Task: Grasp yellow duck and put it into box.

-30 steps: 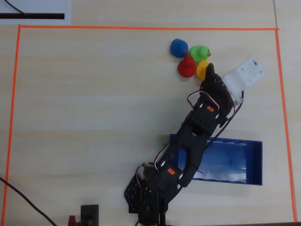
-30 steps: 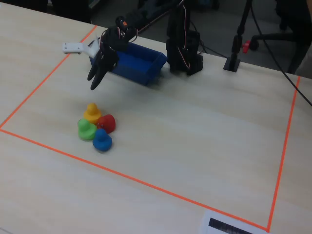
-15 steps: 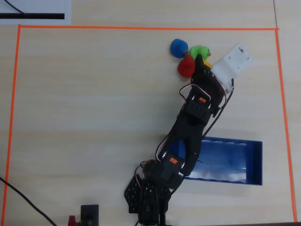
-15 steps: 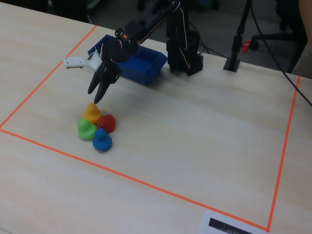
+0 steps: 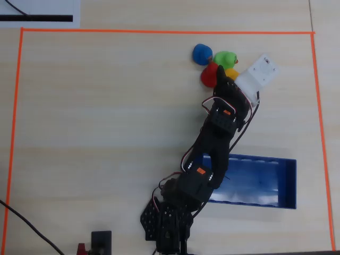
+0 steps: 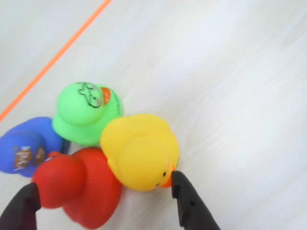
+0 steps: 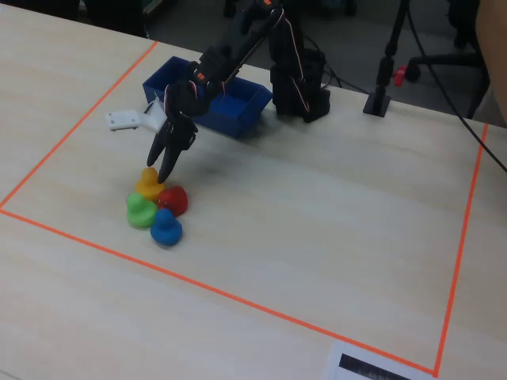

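Note:
The yellow duck (image 6: 139, 153) with an orange beak sits in a tight cluster, touching the red duck (image 6: 76, 187) and the green duck (image 6: 84, 112). It also shows in the overhead view (image 5: 232, 73) and the fixed view (image 7: 148, 184). My gripper (image 6: 104, 181) is open and low over the cluster. One finger (image 6: 192, 203) is right at the yellow duck's beak, the other (image 6: 21, 211) is beside the red duck, so both ducks lie between them. The blue box (image 5: 287, 183) lies near the arm's base, apart from the ducks.
A blue duck (image 6: 24, 148) touches the green and red ducks. Orange tape (image 5: 159, 32) frames the work area and runs close behind the ducks. The arm's base (image 5: 167, 228) stands beside the box. A black stand (image 7: 382, 99) is at the table edge, and a cable crosses the tape.

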